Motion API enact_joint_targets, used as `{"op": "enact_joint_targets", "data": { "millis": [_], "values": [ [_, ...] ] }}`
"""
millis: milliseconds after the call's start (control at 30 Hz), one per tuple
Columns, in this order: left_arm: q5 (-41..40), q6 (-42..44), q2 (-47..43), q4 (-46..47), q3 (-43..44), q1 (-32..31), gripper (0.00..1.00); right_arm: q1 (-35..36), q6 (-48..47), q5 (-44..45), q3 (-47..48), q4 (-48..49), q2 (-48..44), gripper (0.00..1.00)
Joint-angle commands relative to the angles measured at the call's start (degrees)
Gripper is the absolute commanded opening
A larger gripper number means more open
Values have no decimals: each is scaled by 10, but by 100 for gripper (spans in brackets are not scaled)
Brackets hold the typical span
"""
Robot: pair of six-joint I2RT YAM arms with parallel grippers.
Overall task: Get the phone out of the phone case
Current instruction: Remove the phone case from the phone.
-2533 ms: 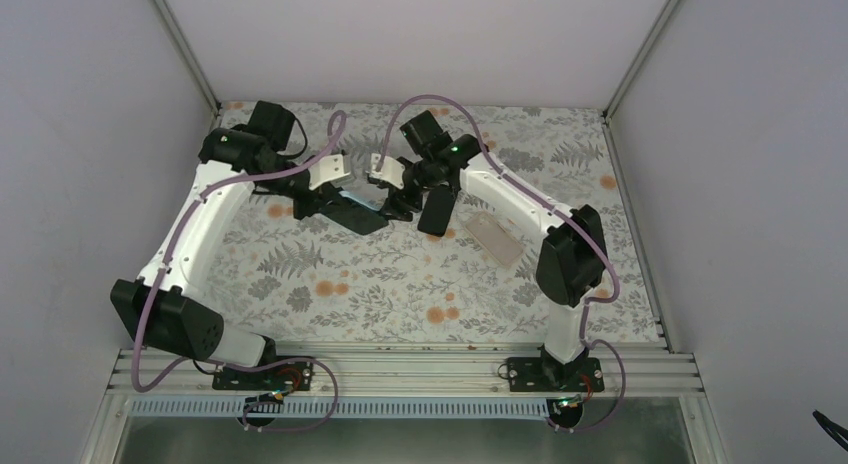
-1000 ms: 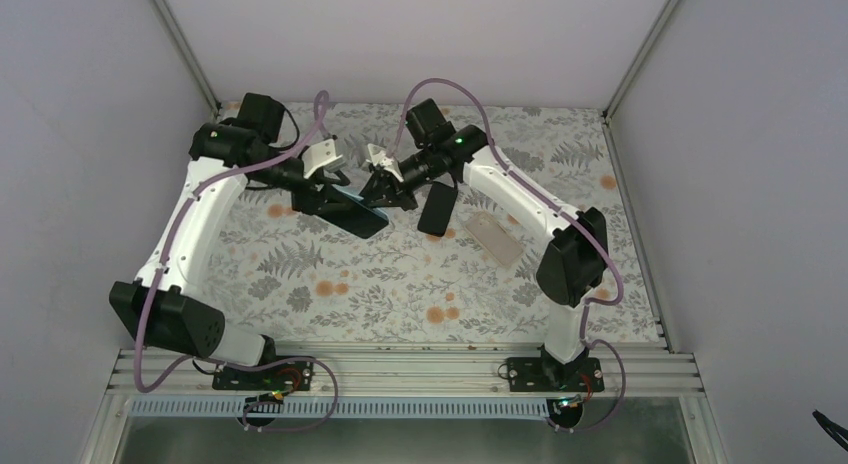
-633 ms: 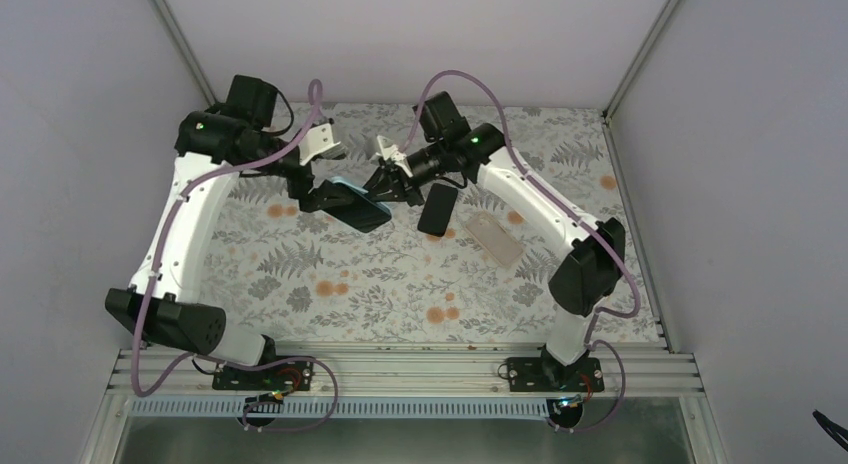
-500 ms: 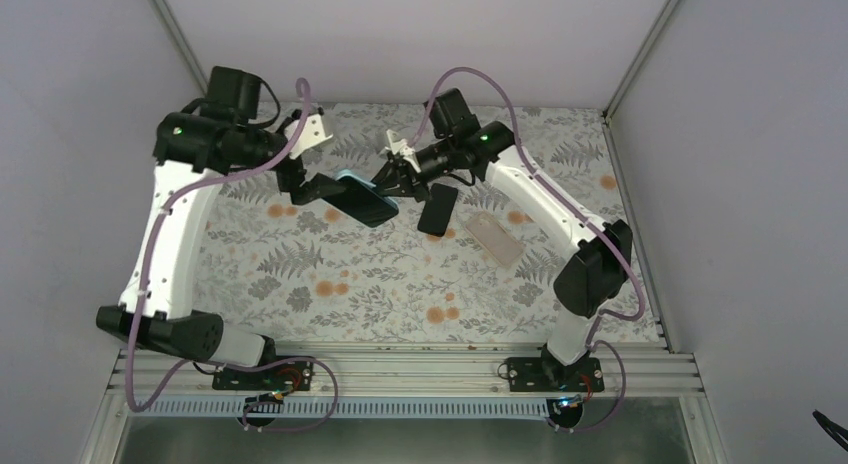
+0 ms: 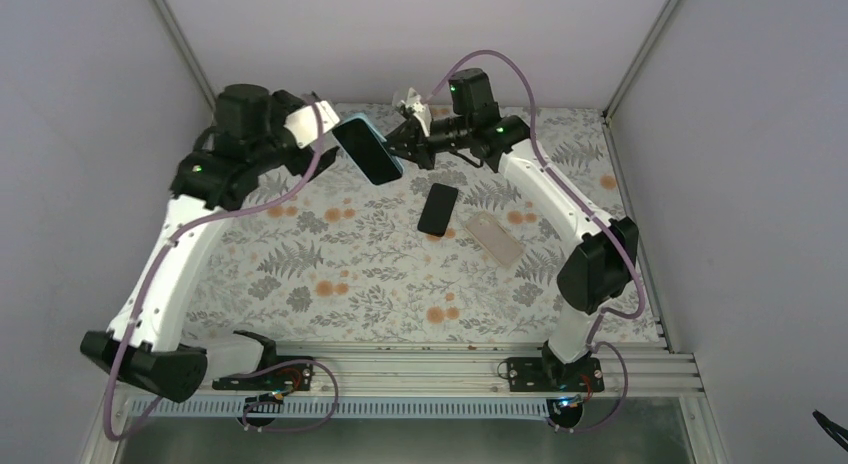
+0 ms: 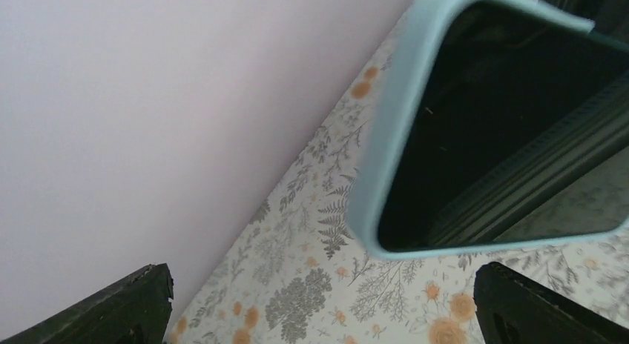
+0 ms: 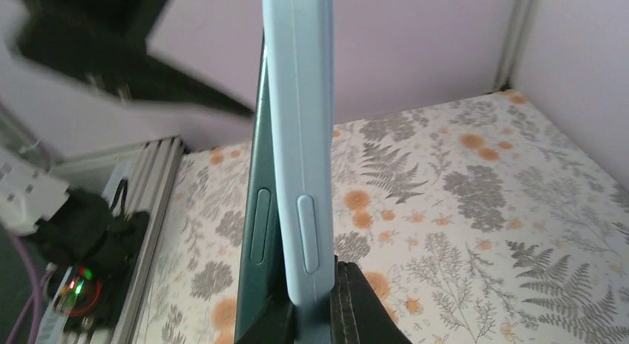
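Note:
A phone in a light blue phone case (image 5: 368, 150) hangs tilted in the air over the back of the table. My right gripper (image 5: 404, 148) is shut on its right end. In the right wrist view the case's blue edge (image 7: 300, 136) stands upright between my fingers (image 7: 348, 307), with a dark green edge (image 7: 258, 233) showing beside it. My left gripper (image 5: 322, 144) is open, just left of the phone and apart from it. Its wrist view shows the black screen (image 6: 504, 129) above and to the right, and nothing lies between the fingers (image 6: 141, 303).
A bare black phone (image 5: 437, 209) lies on the flowered tablecloth mid-table, and a clear case (image 5: 492, 236) lies to its right. White walls close in the left, back and right sides. Both arms reach high over the back of the table.
My left gripper opened, let go of the cased phone and moved toward the back wall. Both arms rose, and my right gripper carried the cased phone up and toward the back wall.

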Motion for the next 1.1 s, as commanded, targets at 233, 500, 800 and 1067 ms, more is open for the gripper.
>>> {"op": "enact_joint_targets", "data": {
  "millis": [233,500,800,1067],
  "values": [
    [-79,-91,5,283,-92,-98,100,0,214,122,43,183,-20,3],
    [-104,-93,42,311,-123,-144,100,0,252,178,44,220,-13,3],
    [-163,-100,62,380,-157,-161,100,-1,262,223,47,229,-9,3],
    [-209,-105,88,409,-146,-172,100,0,274,230,29,252,-24,3]
  ]
}}
